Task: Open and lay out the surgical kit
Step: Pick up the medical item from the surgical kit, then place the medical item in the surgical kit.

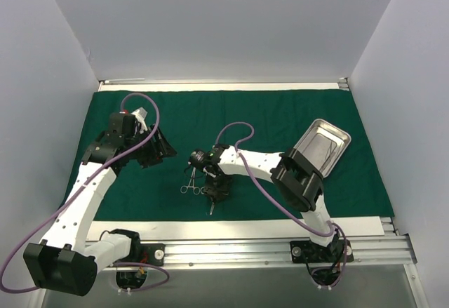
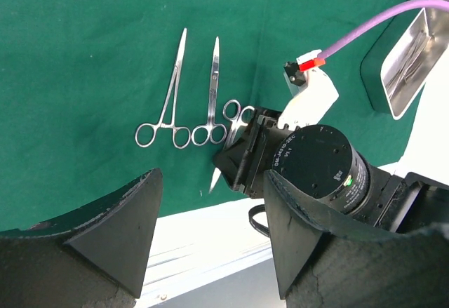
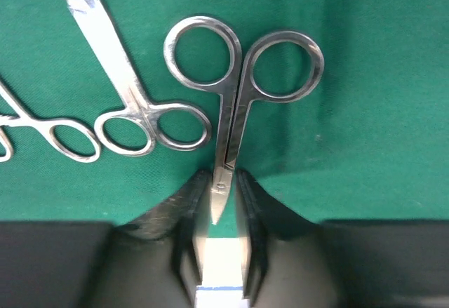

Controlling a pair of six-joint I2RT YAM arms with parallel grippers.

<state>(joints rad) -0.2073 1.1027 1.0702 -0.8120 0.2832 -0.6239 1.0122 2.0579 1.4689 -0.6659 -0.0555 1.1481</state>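
Observation:
The dark green drape (image 1: 245, 111) lies spread flat on the table. Two ring-handled instruments (image 2: 168, 97) (image 2: 212, 90) lie side by side on it, also in the top view (image 1: 189, 183). A third, a pair of scissors (image 3: 231, 111), lies next to them. My right gripper (image 3: 219, 196) straddles the scissors' blades near the tip, jaws slightly apart with a thin gap on each side; it shows in the top view (image 1: 214, 192). My left gripper (image 2: 210, 238) is open and empty, held above the drape's left part (image 1: 158, 150). The steel tray (image 1: 323, 146) sits at the right.
The tray (image 2: 410, 62) holds thin steel pieces. A white strip (image 1: 231, 229) and a metal rail (image 1: 280, 252) run along the near edge. White walls enclose the table on three sides. The right arm's purple cable (image 1: 235, 136) loops over the drape.

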